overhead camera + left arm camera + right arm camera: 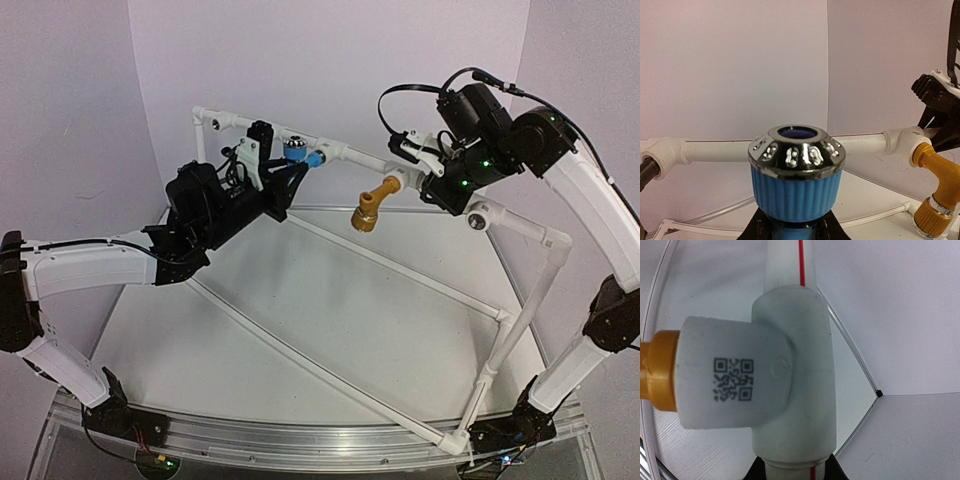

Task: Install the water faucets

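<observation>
The left claw is largely masked by its own wrist from above. Its wrist view shows only two dark fingers at the bottom edge, closed tight on the blue faucet at the far pipe of the frame. That faucet has a ribbed blue body, a chrome ring and an open mouth. The right claw is narrow, clamped on the white pipe just beside the tee; only its tips show. The yellow faucet sits in that tee, slanting down to the left above the desk. A dark stub in the left elbow is cut off; I cannot tell what it is.
</observation>
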Tool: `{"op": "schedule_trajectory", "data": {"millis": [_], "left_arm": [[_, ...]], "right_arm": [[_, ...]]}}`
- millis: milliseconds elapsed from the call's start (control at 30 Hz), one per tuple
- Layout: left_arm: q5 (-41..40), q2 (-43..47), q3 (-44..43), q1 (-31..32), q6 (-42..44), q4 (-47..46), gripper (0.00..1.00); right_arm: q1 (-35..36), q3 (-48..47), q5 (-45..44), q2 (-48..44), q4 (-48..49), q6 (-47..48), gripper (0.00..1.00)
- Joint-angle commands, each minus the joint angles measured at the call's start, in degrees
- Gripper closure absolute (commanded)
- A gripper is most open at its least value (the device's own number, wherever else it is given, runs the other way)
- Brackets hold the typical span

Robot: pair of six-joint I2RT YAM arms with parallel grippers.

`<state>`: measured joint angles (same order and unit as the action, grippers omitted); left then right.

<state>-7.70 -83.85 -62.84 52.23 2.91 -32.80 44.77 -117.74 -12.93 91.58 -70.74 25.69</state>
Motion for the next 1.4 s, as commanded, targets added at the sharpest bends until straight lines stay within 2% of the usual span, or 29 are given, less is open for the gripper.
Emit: {"op": "schedule_trajectory", "data": {"millis": [0,300,767,1367], "left_arm": [[3.91,-4.92,-2.73,1.16,-2.23,10.8,1.0],[4.23,-5.58,-2.77,2.41,-0.31,11.7,1.0],[2.26,-5.24,-2.42,2.77,16.31,12.83,1.0],[5.39,-3.74,-1.48,2.76,41.07,17.65,1.0]], "right_arm": [[1.16,-1.19,3.28,2.64,6.41,-6.2,1.0],[1.16,-0.59,6.38,1.73,5.74,-5.66,1.0],[1.18,0.13,7.11,0.85,5.49,-5.26,1.0],[1.19,1.21,7.05,-0.07,5.51,-4.68,1.0]]}}
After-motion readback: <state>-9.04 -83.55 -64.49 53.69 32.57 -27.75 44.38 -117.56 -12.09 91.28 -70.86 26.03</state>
